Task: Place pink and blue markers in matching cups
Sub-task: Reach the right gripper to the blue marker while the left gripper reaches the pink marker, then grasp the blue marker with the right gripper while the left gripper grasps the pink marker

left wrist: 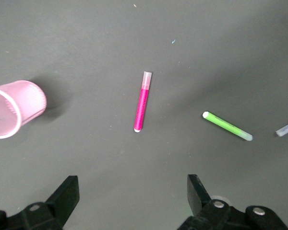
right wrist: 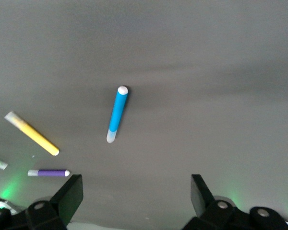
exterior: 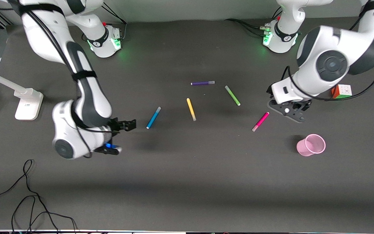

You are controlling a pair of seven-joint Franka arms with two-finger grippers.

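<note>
The dark grey table (exterior: 187, 182) carries a blue marker (exterior: 153, 117), yellow marker (exterior: 191, 109), purple marker (exterior: 202, 83), green marker (exterior: 232, 95), pink marker (exterior: 260, 122), pink cup (exterior: 311, 145) and a colour cube (exterior: 342, 91).

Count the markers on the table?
5, all lying flat: purple marker nearest the bases, green marker, yellow marker mid-table, blue marker toward the right arm's end, pink marker near the pink cup.

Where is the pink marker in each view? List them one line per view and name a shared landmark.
Front view: pink marker lies flat between the left gripper and the pink cup.
Left wrist view: pink marker mid-picture, ahead of the open fingers.
Right wrist view: not in it.
Shared landmark: green marker.
</note>
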